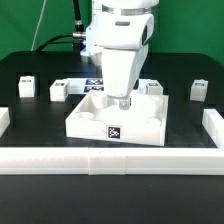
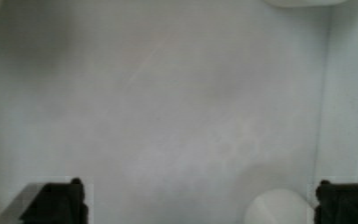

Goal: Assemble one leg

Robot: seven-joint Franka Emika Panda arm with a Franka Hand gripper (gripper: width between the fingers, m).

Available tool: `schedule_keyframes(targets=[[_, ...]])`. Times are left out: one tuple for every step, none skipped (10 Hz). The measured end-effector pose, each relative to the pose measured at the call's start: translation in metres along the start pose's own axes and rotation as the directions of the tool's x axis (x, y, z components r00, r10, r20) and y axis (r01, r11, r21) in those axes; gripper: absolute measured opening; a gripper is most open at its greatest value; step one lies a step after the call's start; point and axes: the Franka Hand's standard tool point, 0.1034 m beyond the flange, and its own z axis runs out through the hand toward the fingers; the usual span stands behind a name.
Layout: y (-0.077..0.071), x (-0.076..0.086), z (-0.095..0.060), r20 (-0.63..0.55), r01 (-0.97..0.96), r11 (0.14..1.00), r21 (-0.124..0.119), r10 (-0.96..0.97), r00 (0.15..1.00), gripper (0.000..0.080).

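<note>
Black table (image 1: 40,122) holds the leg (image 1: 60,92), well apart from the spread claw (image 1: 122,101).

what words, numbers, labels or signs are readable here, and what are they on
No words, brands or numbers can be read in either view.
Black-and-white square tag, a pattern without letters: on the front wall of the wide white tray-like piece.
Tags on the thin white marker board and the small white plastic block: too small to read.

The hand (image 2: 201,202) shows only cut-off fingers (image 2: 51,203) before a blurred white surface (image 2: 176,100).
</note>
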Motion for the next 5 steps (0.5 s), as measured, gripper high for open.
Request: schedule_keyframes(targets=[[-0.001, -0.001, 0.0, 0.0, 0.002, 1.0, 0.002, -0.002, 1.0, 0.065], [-0.005, -0.005, 0.002, -0.002, 0.001, 1.0, 0.003, -0.001, 1.0, 0.065], [-0.012, -0.009, 0.005, -0.016, 0.007, 0.999, -0.037, -0.007, 1.0, 0.065], [-0.025, -0.015, 0.011, -0.022, 0.011, 0.998, -0.06, -0.012, 1.0, 0.065], [-0.033, -0.018, 0.016, -0.024, 0.01, 0.998, -0.069, -0.012, 1.0, 0.065]])
